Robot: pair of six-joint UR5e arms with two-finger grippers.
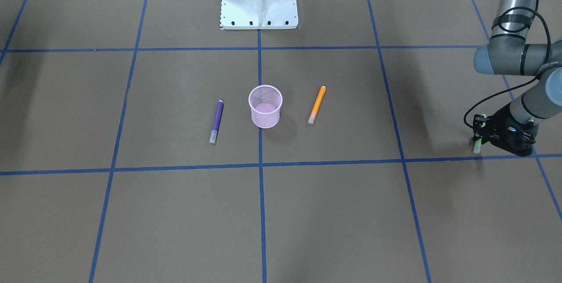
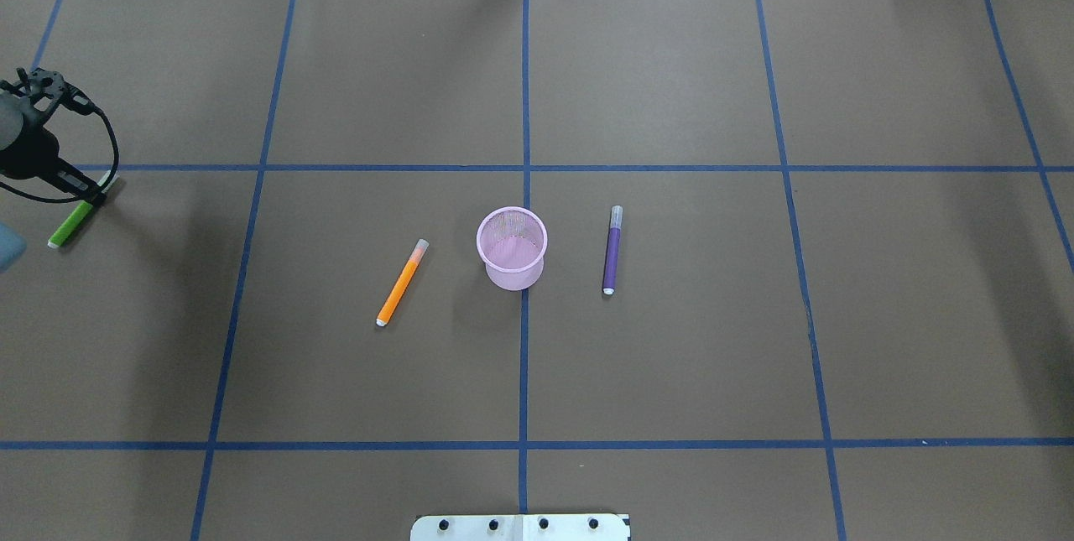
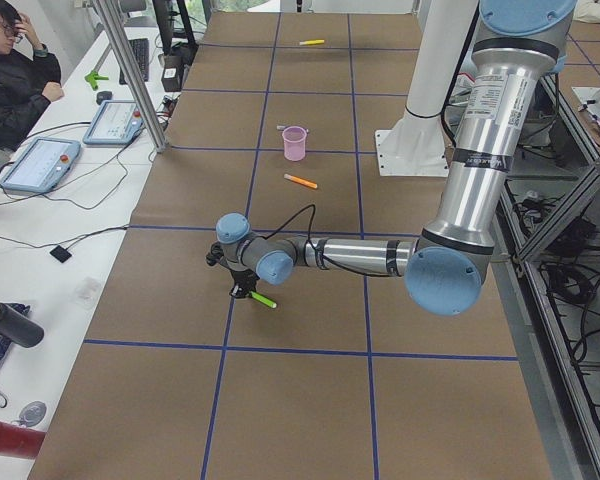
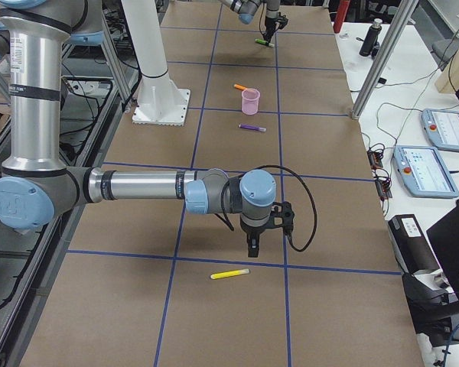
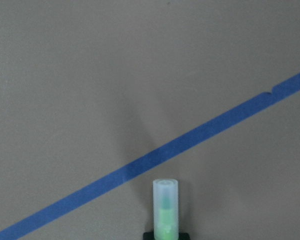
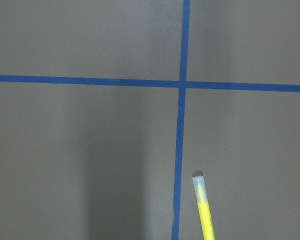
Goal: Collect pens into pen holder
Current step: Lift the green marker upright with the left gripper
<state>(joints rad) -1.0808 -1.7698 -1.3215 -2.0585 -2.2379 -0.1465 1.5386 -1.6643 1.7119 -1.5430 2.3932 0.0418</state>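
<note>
Green pen (image 2: 71, 224) is clamped in the left claw (image 2: 91, 195), gripped close to its pale cap. The wrist view shows the cap poking out just ahead of the claw, with a blue tape line (image 5: 190, 145) beyond it on the surface (image 2: 671, 356). The barrel slants away behind the claw, so the grip is off-centre and the pen may swing, I judge. Whether its far tip touches the surface I cannot tell, so lift straight up before travelling sideways.

Next out from the claw, well apart, the orange pen (image 2: 401, 283) lies flat; pass above it. Just beyond it stands the holder (image 2: 512, 273), upright with nothing in it. It looks light, so a knock on the rim could topple it. Tip the pen near vertical, lower it inside, then release.

Past the holder lies the purple pen (image 2: 612, 252). Farthest off, the right claw (image 4: 252, 248) hangs near the yellow pen (image 4: 229, 273); wide or narrow, I cannot tell.
</note>
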